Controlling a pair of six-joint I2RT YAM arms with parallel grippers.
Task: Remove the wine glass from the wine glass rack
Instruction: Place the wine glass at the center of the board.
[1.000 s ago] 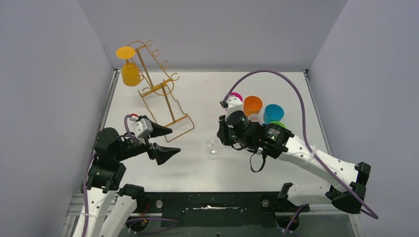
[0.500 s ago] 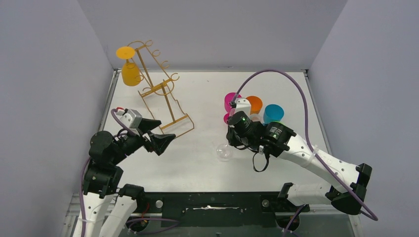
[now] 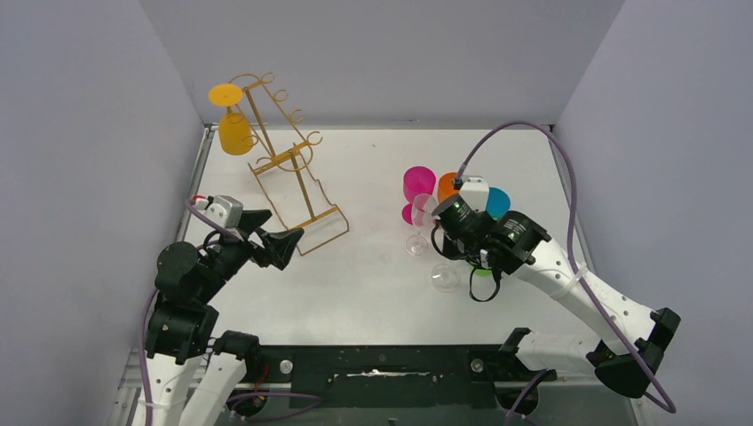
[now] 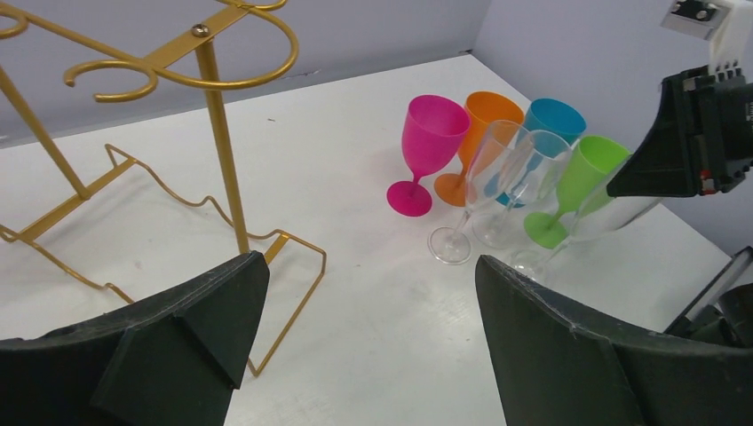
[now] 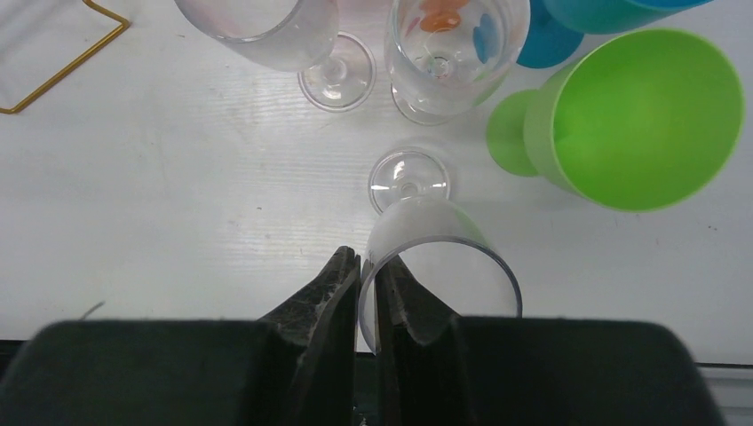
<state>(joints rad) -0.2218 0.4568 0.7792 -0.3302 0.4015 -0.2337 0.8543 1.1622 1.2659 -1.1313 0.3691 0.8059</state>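
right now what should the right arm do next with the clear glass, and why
Probably tip the clear glass upright so its foot sits flat on the table, before letting go. The right gripper is shut on its rim, the glass leans, and it's close beside the green glass, so opening now might topple it.

A broad strip of bare desk (image 3: 364, 177) lies open between the wine glass rack (image 3: 286, 161) and the glasses clustered on the right. The rack's wire base and curled hooks stand just ahead of the left gripper (image 3: 282, 229), whose fingers are spread wide. The yellow wine glass (image 3: 235, 131) hangs on the rack's far left side, close to the left wall (image 3: 89, 133), leaving only a narrow gap. On the right, the pink glass (image 3: 418, 185), the clear flutes (image 3: 421, 213) and the right gripper (image 5: 367, 266), pinching a clear glass (image 5: 439, 266) by its rim, crowd the desk.
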